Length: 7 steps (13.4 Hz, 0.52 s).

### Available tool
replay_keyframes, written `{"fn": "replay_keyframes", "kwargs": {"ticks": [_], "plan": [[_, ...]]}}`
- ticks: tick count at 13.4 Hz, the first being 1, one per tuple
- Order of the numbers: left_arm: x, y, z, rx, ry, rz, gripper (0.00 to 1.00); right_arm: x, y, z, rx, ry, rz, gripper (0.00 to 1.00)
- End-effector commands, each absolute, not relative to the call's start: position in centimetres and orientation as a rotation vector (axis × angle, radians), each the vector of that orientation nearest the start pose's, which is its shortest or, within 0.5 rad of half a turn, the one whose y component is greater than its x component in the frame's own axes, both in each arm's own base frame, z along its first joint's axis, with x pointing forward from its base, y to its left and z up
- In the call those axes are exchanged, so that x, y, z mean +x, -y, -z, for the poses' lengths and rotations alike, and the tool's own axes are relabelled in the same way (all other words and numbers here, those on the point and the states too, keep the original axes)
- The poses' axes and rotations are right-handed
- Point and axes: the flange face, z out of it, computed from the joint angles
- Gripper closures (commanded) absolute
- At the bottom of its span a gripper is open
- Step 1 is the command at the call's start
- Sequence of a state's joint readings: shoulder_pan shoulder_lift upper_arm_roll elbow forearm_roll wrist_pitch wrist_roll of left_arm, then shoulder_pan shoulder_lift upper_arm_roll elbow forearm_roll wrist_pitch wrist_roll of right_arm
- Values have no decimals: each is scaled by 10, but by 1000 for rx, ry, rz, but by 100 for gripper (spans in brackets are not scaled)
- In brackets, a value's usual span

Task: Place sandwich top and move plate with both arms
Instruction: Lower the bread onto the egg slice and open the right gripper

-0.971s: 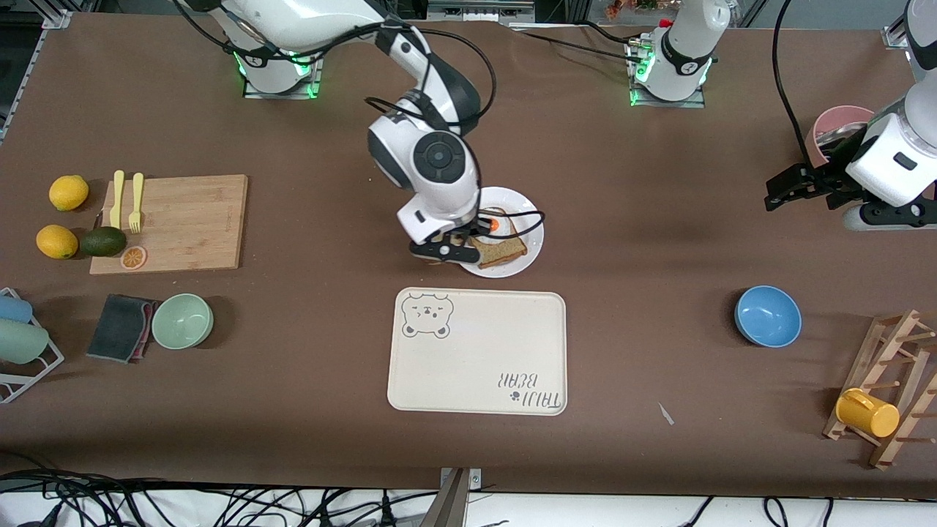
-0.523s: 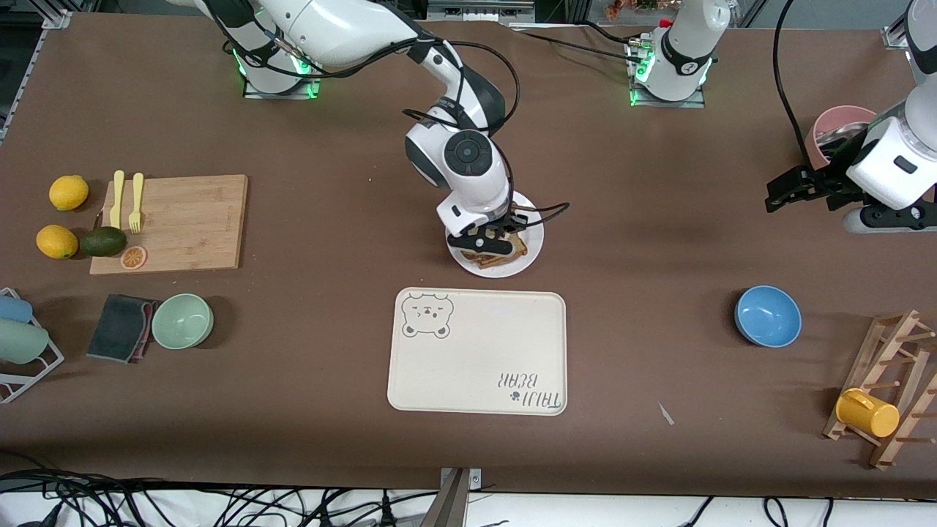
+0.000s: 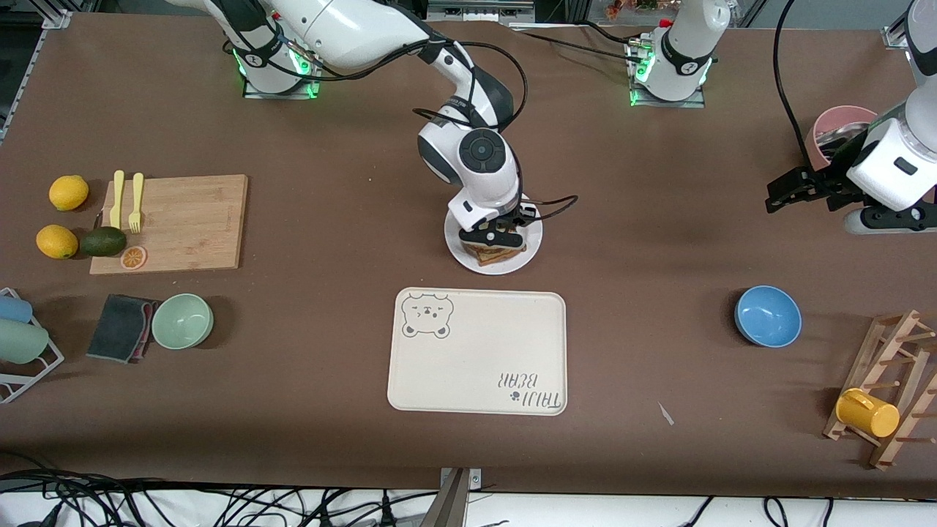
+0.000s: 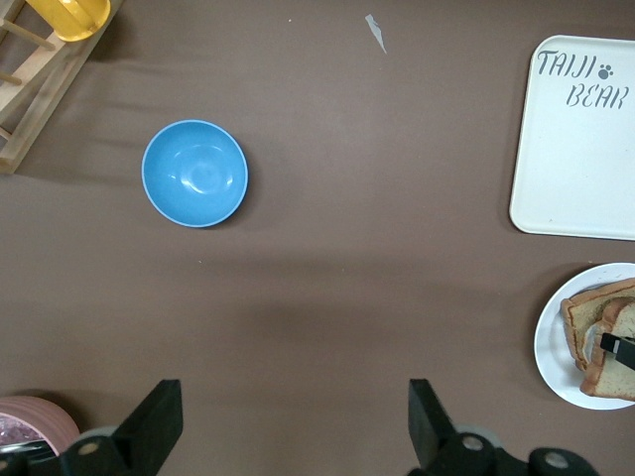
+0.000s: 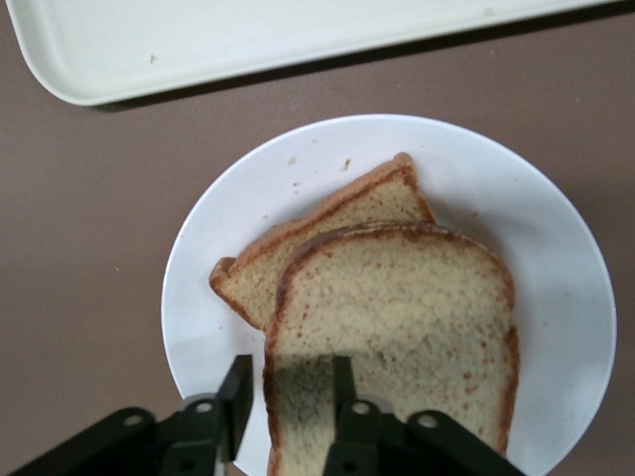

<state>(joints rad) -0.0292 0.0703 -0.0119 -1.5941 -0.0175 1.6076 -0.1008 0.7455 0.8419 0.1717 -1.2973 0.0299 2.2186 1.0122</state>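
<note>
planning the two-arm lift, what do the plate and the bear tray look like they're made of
The plate looks like glossy white plastic or glazed ceramic: smooth, plain, a soft sheen on its rim; which one is unclear. The bear tray looks like matte cream plastic or a fibre composite: flat, rounded corners, low raised lip, printed artwork.

- My table (image 3: 659,219) is brown all over.
- The white plate (image 3: 457,252) sits mid-table; the cream tray (image 3: 476,351) lies nearer the camera.
- Toward my right arm's end: cutting board (image 3: 187,219), two lemons (image 3: 68,192), avocado (image 3: 102,241), green bowl (image 3: 182,320), dark cloth (image 3: 117,327).
- Toward my left arm's end: blue bowl (image 3: 767,315), wooden rack (image 3: 889,380), pink cup (image 3: 831,132).
</note>
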Motion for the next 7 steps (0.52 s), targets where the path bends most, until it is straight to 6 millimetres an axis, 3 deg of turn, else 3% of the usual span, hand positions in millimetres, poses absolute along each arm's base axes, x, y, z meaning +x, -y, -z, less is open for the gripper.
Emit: {"fn": "replay_keyframes", "kwargs": {"ticks": [1,3,7], "plan": [[577,23,-582,-3120,97,-87,0,508,-567,-279,-2943,-288,-79,0],[578,23,-580,-3120,92,-82,0,532,-540,-307,-2944,-322,-72,0],[585,24,-571,-3119,91,-70,0,573,-471,-362,-3002,-167,-93,0]]}}
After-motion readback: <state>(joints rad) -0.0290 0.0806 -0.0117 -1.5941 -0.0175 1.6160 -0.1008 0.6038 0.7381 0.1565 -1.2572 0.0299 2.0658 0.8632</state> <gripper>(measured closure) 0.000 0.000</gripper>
